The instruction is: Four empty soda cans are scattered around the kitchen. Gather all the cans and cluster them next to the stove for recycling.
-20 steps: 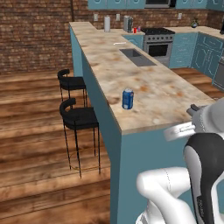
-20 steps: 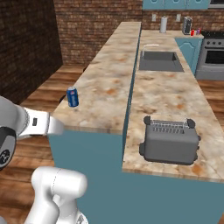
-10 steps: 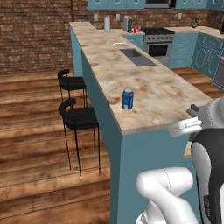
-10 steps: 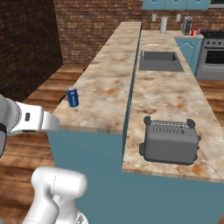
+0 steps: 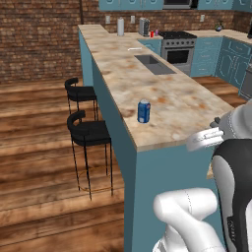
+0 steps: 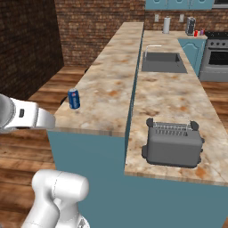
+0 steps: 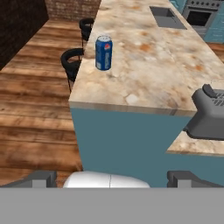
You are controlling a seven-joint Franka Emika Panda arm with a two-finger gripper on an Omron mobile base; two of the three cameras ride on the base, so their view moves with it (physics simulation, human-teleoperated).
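A blue soda can stands upright near the end of the island counter, by the edge over the stools. The same blue can sits left of the raised bar edge in the right base view. In the hand view the can is ahead and above, well beyond my gripper. Its fingertips stand wide apart, open and holding nothing. The stove is at the far end of the kitchen. A small red can rests on the counter just left of it.
A grey toaster sits on the lower counter close to me. A sink is set in the middle of the island. Two black bar stools stand along its left side. A paper-towel roll and a coffee machine stand at the back.
The arm's white link has shifted slightly outward at the frame edges. The blue can and the counter stay where they were.
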